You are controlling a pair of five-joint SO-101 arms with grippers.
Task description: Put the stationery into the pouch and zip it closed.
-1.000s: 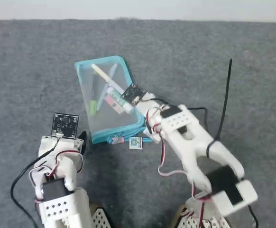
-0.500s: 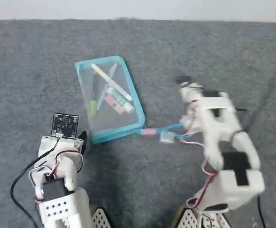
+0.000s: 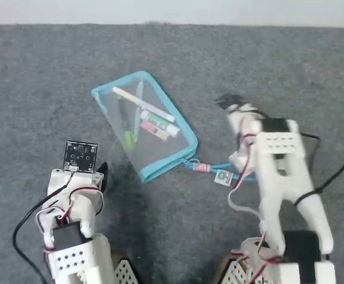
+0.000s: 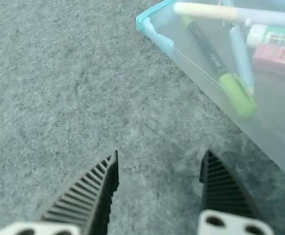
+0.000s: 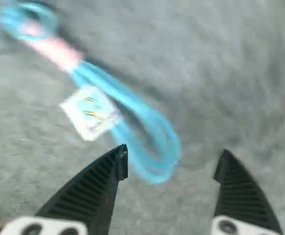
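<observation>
right end effector (image 5: 172, 159) spread | pouch (image 3: 145, 127) long axis diagonal | strap (image 3: 210, 167) toward it

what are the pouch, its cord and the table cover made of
Pouch: see-through soft plastic or fine mesh, pens show through; teal edging looks like fabric. Cord: blue, probably nylon or plastic string, limp loop. Table cover: grey felt or low carpet, matte and fuzzy.

Pouch (image 4: 274, 112): cut off at the left wrist view's edge.
Strap (image 5: 103, 81): blurred in right wrist view.
Tag (image 5: 89, 112): markings blurred, unreadable.
</observation>
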